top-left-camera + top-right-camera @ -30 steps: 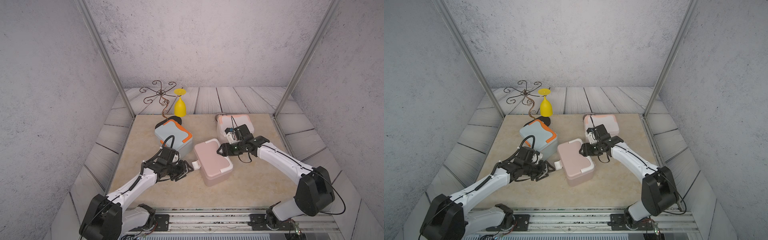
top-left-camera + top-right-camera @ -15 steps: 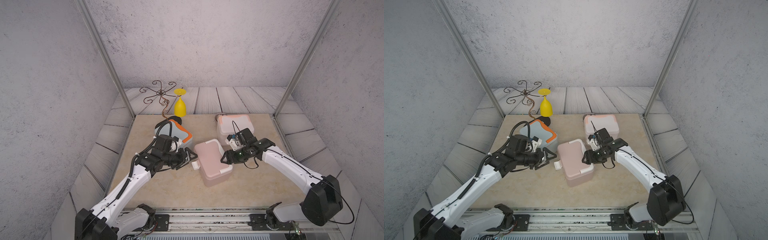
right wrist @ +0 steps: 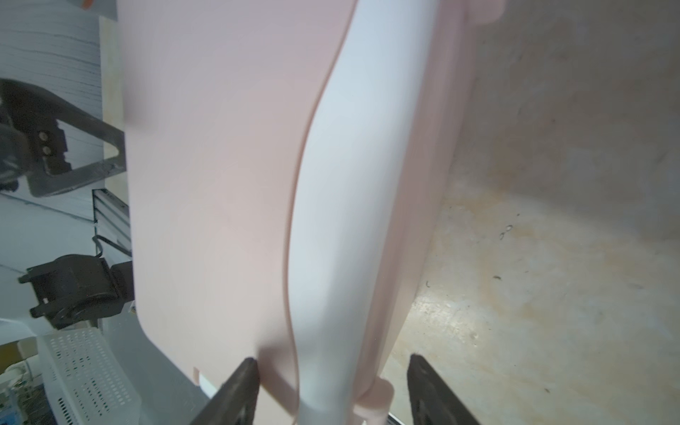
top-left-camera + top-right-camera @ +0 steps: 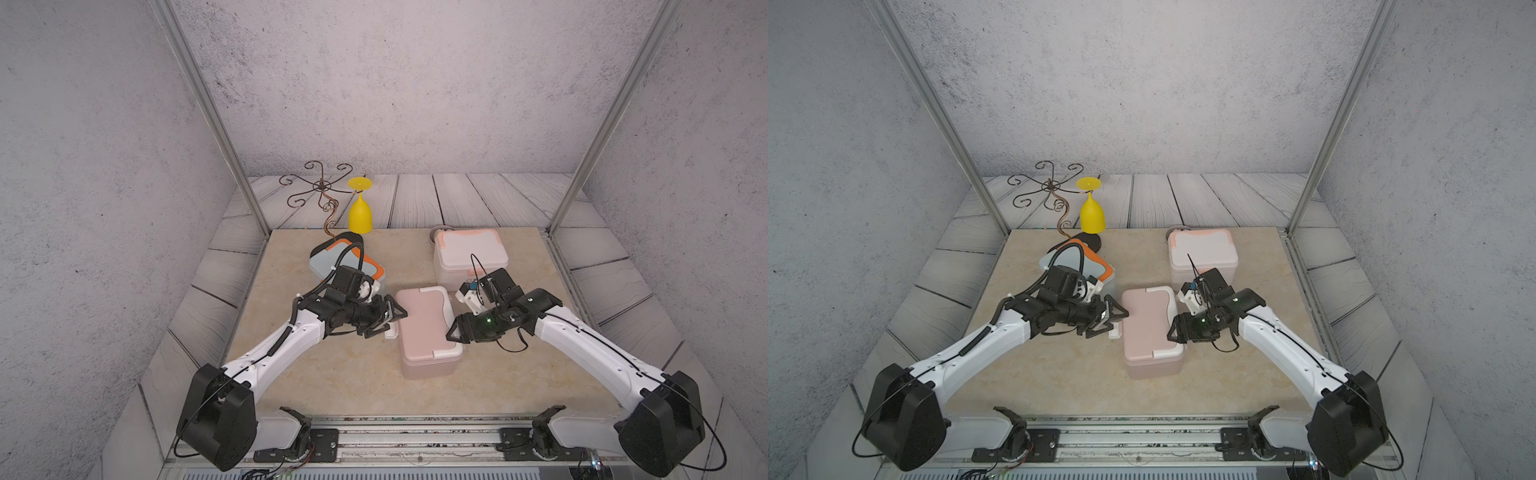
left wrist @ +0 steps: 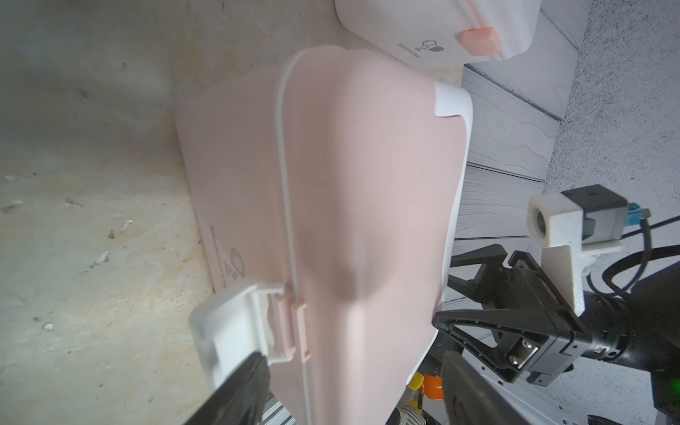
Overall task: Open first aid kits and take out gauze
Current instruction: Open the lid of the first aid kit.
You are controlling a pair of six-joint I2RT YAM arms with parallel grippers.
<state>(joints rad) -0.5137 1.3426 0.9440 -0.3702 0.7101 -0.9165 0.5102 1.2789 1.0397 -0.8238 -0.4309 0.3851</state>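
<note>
In a top view the pink kit [image 4: 419, 328] sat lid-down mid-worktop [image 4: 332, 374] between the left pincer [image 4: 388, 322] and the right pincer [image 4: 453, 332] — both spread apart at its long edges. The left wrist view showed its white latch [image 5: 228, 331] flipped outward. The right wrist view showed fingers [image 3: 235, 390] straddling the white trim [image 3: 349, 220], unclamped.

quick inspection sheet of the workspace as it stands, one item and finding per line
surface: beige tabletop, mottled, small specks
job's things: pink kit centre, lid down, white latch on its left side swung out; grey-blue kit and white kit behind it, lids down; gauze: nothing seen
clutter: yellow goblet upside down beside wire stand, at the back
end effectors: left end effector open at the latch; right end effector open, straddling the pink kit's opposite rim
cables: black cable loops above the left wrist
surroundings: grey walls, metal frame posts
</note>
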